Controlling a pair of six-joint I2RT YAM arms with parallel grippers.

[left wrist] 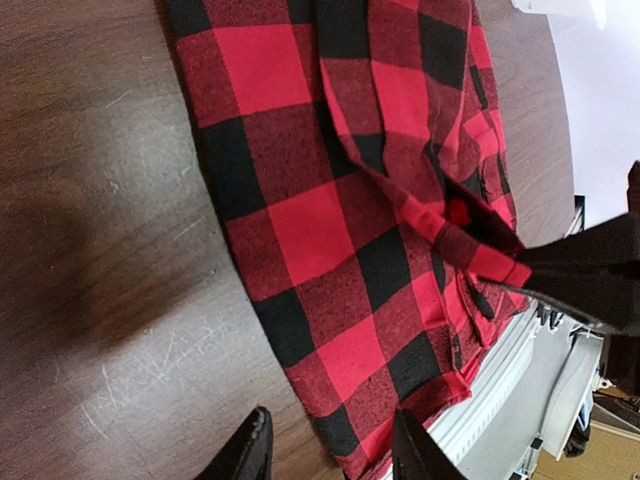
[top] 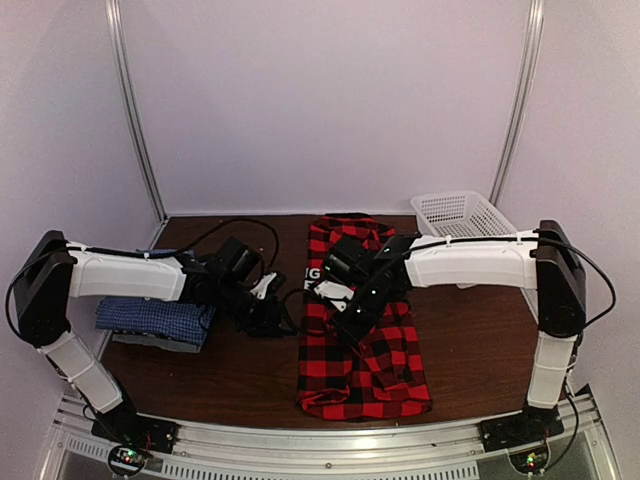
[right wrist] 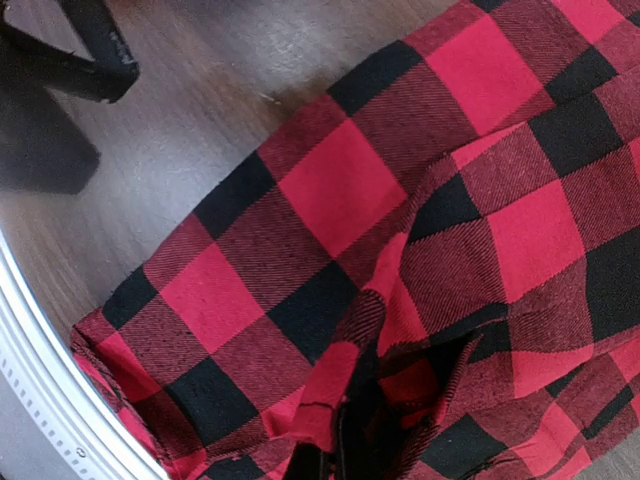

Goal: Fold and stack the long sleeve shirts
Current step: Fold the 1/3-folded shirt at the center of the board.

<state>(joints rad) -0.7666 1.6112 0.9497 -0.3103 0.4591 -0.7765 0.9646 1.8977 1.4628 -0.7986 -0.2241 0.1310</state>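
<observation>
A large red-and-black buffalo plaid cloth shirt lies down the middle of the dark brown wooden table. It is folded into a long narrow strip that runs from the far edge to close by the silver metal rail at the near edge.

The right gripper is over the strip about halfway along, towards its left side. Its jaws are pressed together on a fold of the plaid shirt. In the left wrist view the dark fingertips pinch a red edge of cloth, and a flap of the top layer is drawn up to them, puckered around the grip.

The left gripper hangs just beside the shirt's left border with its fingers spread and nothing between them (only bare wood and the very edge of the plaid show beneath).

At the left side of the table, under the left arm, a folded blue fine-checked shirt rests on a folded grey shirt, of which only a strip shows at the near side. This pile is apart from the plaid shirt, with the left gripper between them.

A white plastic mesh basket stands at the far right corner, apart from the shirts.
</observation>
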